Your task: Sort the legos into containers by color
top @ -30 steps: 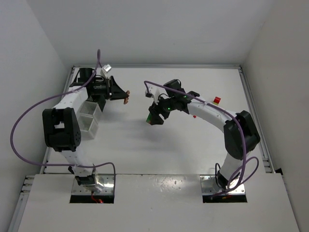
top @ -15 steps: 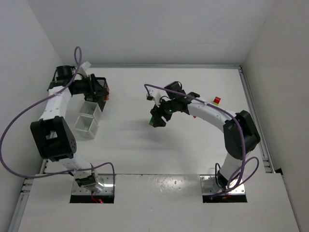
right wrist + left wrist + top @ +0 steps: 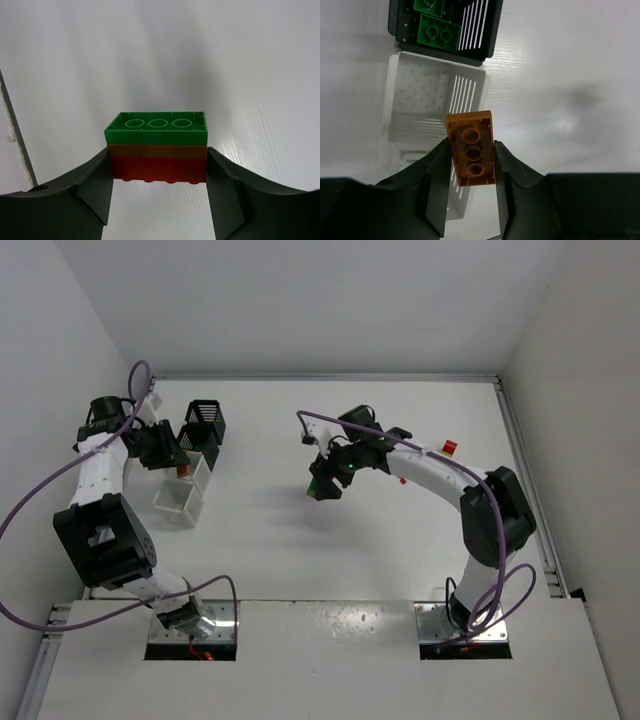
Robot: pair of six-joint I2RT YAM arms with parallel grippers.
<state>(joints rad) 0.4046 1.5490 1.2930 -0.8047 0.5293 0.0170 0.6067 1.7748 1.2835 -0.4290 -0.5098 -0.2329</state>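
The left gripper (image 3: pixel 471 162) pinches an orange brick (image 3: pixel 469 131) over the white bin (image 3: pixel 410 95) (green bricks (image 3: pixel 439 34) lie in the black bin (image 3: pixel 481 30) beyond). The right gripper (image 3: pixel 157 166) clamps a green-orange-red brick stack (image 3: pixel 156 135) between its jaws.

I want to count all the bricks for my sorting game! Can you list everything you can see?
brick stack: three, green on orange on red, in the right gripper
orange brick: one, in the left gripper, over the white bins
green bricks: at least two, inside the black bin
black bin: at least one, far end of the row
white bins: two, see-through, next to the black bin; the nearer one looks empty
loose brick: one, red and yellow, far right of the table
tiny piece: one, red, by the right arm
table: one, white
left gripper: one, black
right gripper: one, black
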